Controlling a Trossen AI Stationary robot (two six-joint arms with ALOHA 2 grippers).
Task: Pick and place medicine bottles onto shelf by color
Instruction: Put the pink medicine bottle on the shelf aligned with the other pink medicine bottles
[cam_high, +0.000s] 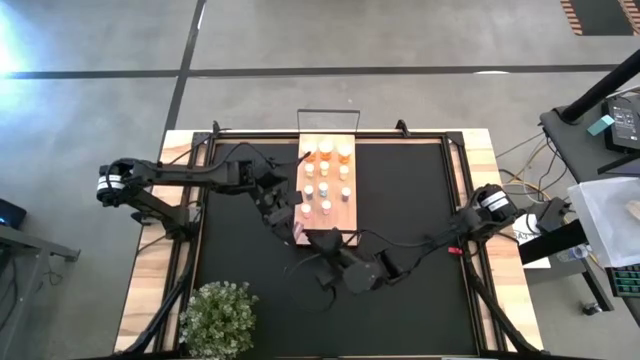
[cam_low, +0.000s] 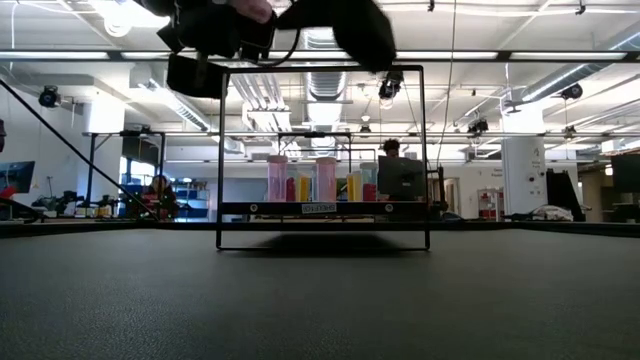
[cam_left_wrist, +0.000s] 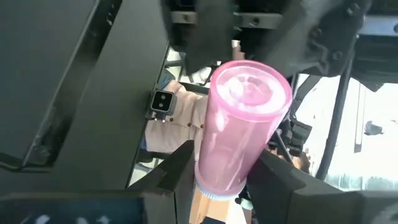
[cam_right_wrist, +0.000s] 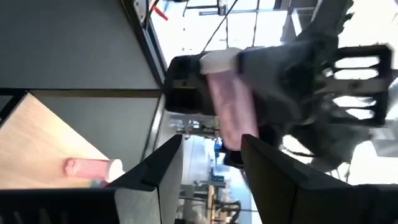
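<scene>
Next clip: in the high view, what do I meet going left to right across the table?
Left arm's white-ended base joint → leafy green potted plant → long light-wood shelf carrying white-capped medicine bottles → right arm's white-ended base joint. The left gripper and right gripper overlap the shelf's span, so are left out.

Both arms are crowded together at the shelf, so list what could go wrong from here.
1. The left gripper clamps the pink bottle near its cap end only; it could tilt or slip out.
2. The right gripper is right up against that bottle, so the two arms could bump over the shelf and knock its standing bottles.
3. Another pink bottle stands upright on the board and could tip over.
</scene>
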